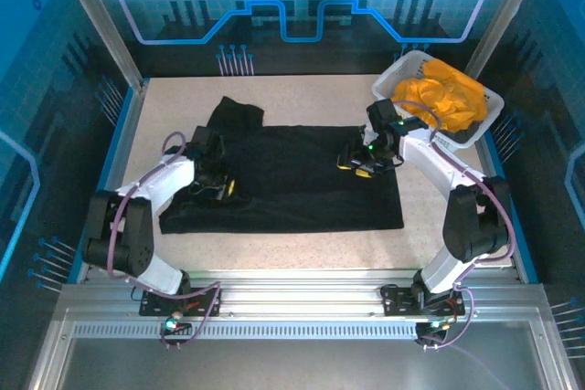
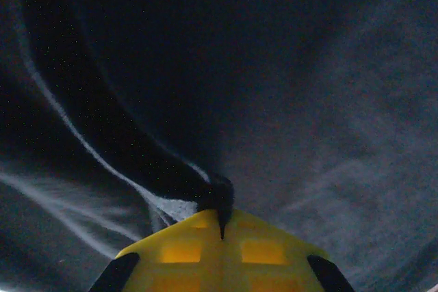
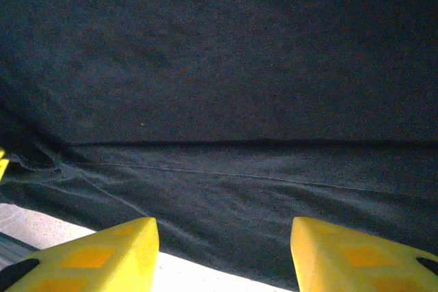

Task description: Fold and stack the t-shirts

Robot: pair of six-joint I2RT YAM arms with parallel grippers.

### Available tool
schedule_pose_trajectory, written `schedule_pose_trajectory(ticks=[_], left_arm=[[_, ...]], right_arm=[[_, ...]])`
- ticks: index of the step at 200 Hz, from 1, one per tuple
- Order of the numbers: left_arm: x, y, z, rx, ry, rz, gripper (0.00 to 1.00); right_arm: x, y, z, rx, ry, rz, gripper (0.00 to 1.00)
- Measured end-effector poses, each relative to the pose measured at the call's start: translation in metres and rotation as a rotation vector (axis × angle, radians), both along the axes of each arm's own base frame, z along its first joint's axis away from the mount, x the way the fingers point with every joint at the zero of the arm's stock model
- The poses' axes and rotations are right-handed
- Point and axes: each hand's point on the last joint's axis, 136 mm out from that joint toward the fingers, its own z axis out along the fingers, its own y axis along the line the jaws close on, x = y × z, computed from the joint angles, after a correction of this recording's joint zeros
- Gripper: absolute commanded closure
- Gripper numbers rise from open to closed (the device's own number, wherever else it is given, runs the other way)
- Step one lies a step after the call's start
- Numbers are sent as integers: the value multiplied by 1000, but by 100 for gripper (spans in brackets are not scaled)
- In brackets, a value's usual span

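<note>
Spread on the surface (image 1: 311, 98): black t-shirt (image 1: 302, 191). Hold its ridge pinched in jaws of the left gripper (image 2: 220, 218); keep the right gripper (image 3: 224, 237) still, jaws part open, over the cloth, then open the left gripper to let the cloth go.

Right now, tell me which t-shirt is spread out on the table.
The black t-shirt, lying flat on the table, with the left gripper pinching its cloth. The orange-yellow t-shirts are bunched in the white lattice basket at the far right.
</note>
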Motion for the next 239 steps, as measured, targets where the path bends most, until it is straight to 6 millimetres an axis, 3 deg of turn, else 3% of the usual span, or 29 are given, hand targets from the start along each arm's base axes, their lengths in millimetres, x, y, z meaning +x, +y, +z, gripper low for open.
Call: schedule_pose_trajectory(ticks=[50, 74, 110, 117, 127, 139, 160, 180, 200, 220, 239], left_arm=[[54, -41, 23, 79, -78, -303, 100], [61, -54, 19, 130, -59, -437, 100], [59, -59, 7, 185, -9, -575, 100], [59, -59, 5, 191, -1, -595, 92], [60, -61, 2, 199, 4, -625, 71], [62, -65, 0, 209, -4, -668, 58], [64, -75, 4, 230, -54, -756, 54], [69, -79, 20, 261, -145, -805, 54], [69, -55, 43, 269, -217, -749, 54], [74, 1, 54, 248, -254, -582, 53], [77, 54, 45, 233, -229, -422, 51]], right_arm=[[0, -1, 0, 5, 3, -6, 46], [1, -2, 1, 9, 4, -9, 46], [1, -2, 1, 18, 7, -11, 46], [1, -2, 1, 20, 8, -10, 46], [1, -2, 1, 21, 8, -10, 46], [1, -2, 1, 21, 8, -11, 46], [1, -3, 1, 21, 8, -14, 46], [1, -3, 1, 23, 9, -13, 45], [2, 4, 4, 54, -1, 5, 45], [4, 22, 12, 116, -35, 58, 45], [-1, 44, 20, 165, -61, 130, 45]])
